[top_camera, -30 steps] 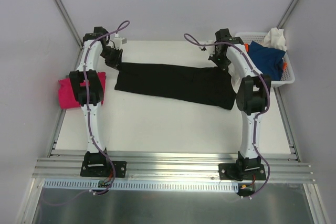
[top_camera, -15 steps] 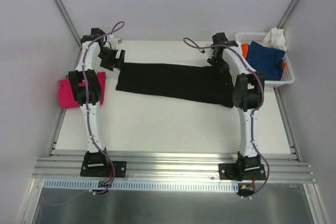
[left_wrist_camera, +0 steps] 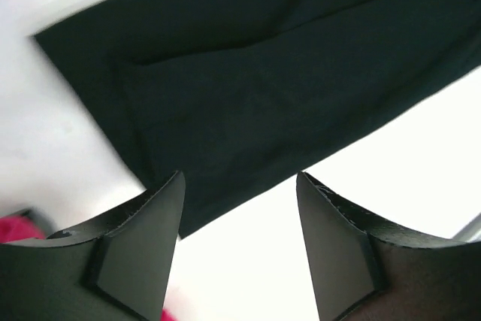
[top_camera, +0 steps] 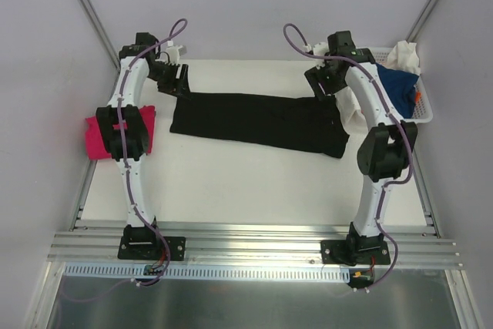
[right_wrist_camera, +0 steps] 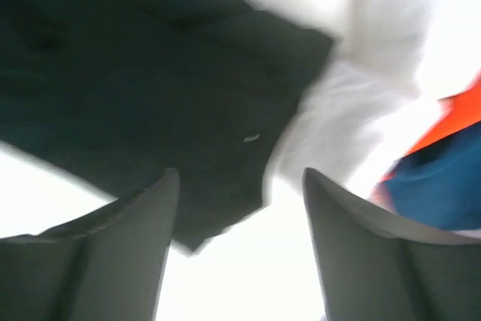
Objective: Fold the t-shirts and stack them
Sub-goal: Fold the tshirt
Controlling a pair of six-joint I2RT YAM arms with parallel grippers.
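Left hand (top_camera: 176,81) (left_wrist_camera: 239,182) hangs over the far left end of the black t-shirt (top_camera: 258,121) (left_wrist_camera: 263,80) (right_wrist_camera: 135,80), its two fingers spread apart with nothing between them; its wrist view looks down through the gap onto the shirt's left edge and corner and the bare white tabletop (top_camera: 231,182) beside it. The right hand (top_camera: 322,82) (right_wrist_camera: 240,178) hovers over the far right end of the same shirt, fingers likewise apart and empty, though its wrist view is blurred. The black t-shirt lies flat as a long band running left to right across the far half of the tabletop, with a lengthwise fold line showing in the left wrist view and its right end a little nearer than its left. A pink t-shirt (top_camera: 96,138) (left_wrist_camera: 15,227) sits in a compact heap at the left edge of the tabletop, partly hidden under the left arm (top_camera: 127,132), well apart from the black one. At the far right corner stands a white basket (top_camera: 420,117) holding a blue t-shirt (top_camera: 397,86) (right_wrist_camera: 443,186), with an orange t-shirt (top_camera: 417,96) (right_wrist_camera: 451,122) showing at its right side and a white t-shirt (top_camera: 404,55) bunched at the basket's far end.
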